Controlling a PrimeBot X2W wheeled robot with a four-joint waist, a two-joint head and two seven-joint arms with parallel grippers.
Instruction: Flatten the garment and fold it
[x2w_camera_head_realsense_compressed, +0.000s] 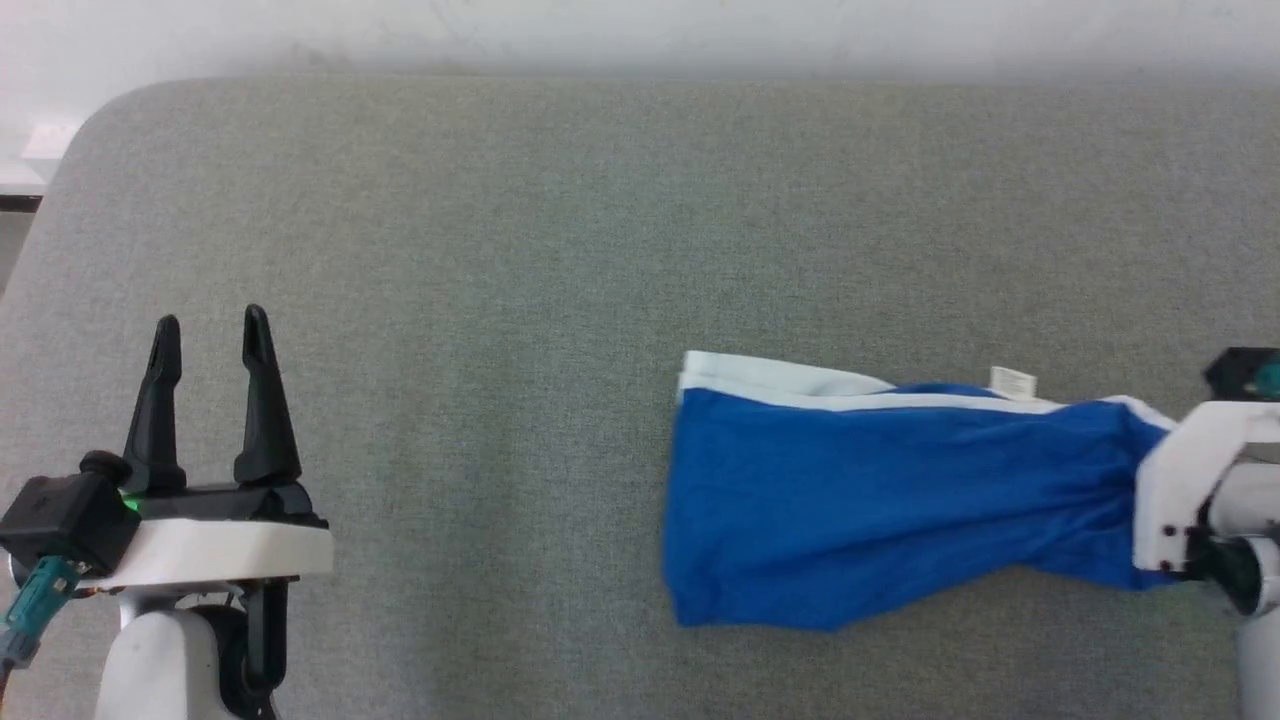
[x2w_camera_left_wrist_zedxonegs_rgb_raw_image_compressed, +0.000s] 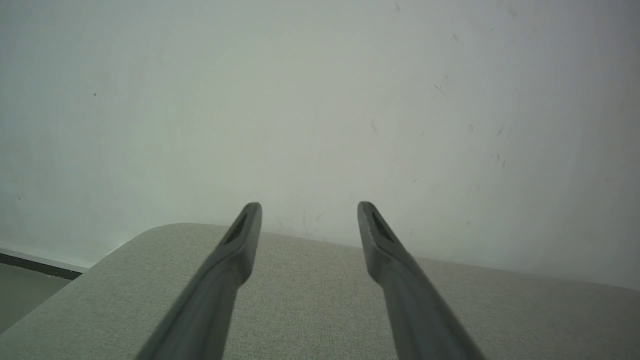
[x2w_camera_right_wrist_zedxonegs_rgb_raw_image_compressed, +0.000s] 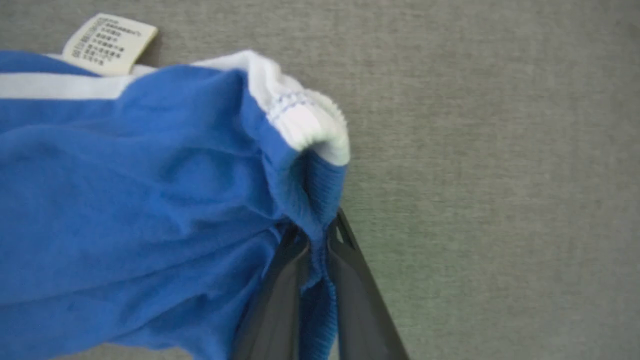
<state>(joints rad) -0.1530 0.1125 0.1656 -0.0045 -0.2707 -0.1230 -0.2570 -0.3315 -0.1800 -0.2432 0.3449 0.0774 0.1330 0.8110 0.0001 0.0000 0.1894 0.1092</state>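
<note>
Garment (x2w_camera_head_realsense_compressed: 880, 490) lying bunched at right of worktop (x2w_camera_head_realsense_compressed: 500, 250) | right pincer (x2w_camera_right_wrist_zedxonegs_rgb_raw_image_compressed: 317, 235) clamping its waistband edge | left pincer (x2w_camera_head_realsense_compressed: 210, 325) standing apart at near left | advisable: folding the waistband leftward over the rest of the garment

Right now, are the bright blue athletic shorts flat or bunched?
Bunched at one end: the shorts narrow and wrinkle toward the waistband, pinched between the right gripper's dark fingers.
</note>
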